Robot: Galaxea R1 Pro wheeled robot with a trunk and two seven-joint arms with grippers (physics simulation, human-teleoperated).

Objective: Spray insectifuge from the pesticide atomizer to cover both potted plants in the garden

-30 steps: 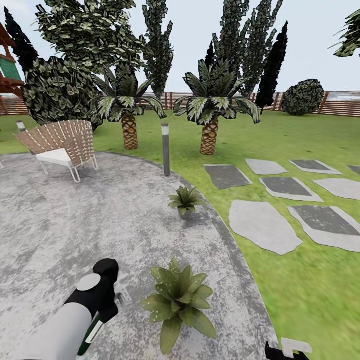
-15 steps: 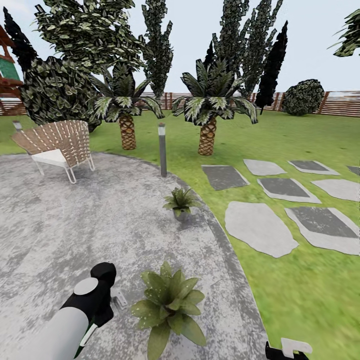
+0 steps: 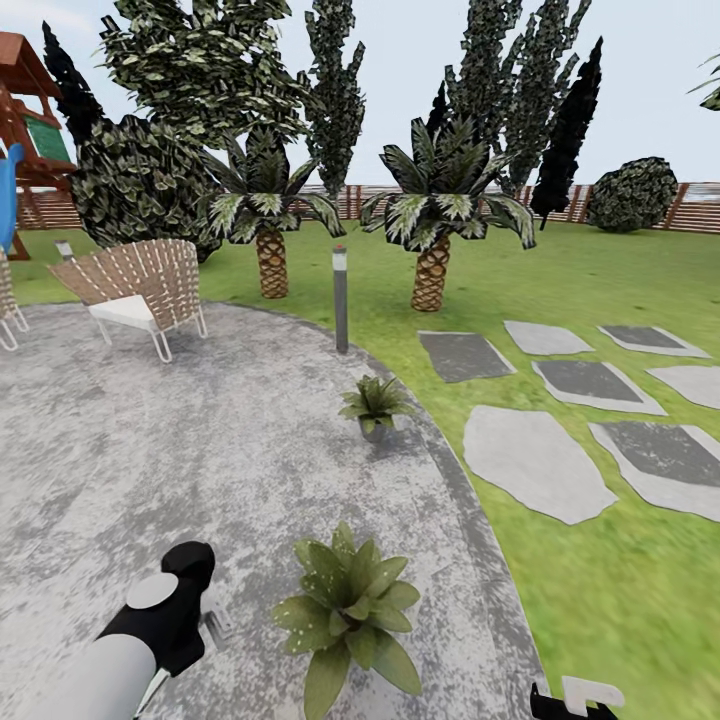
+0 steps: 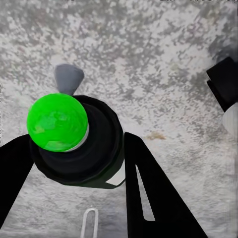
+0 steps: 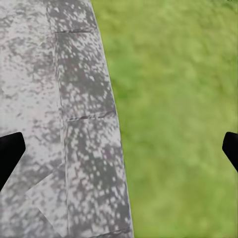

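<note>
Gripping the pesticide atomizer [image 4: 74, 141] in my left pincer [image 4: 79, 168], fingers clamped on its body above the patio [image 3: 150, 450]. Right pincer [image 5: 119, 148] apart over the patio edge. Both potted plants [image 3: 347, 610] [image 3: 374, 403] stand ahead

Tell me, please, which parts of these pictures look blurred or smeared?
Head view: lawn at lower right smeared, both potted plants sharp. Right wrist view: grass soft and textureless. Left wrist view: atomizer crisp in the left claw.
</note>
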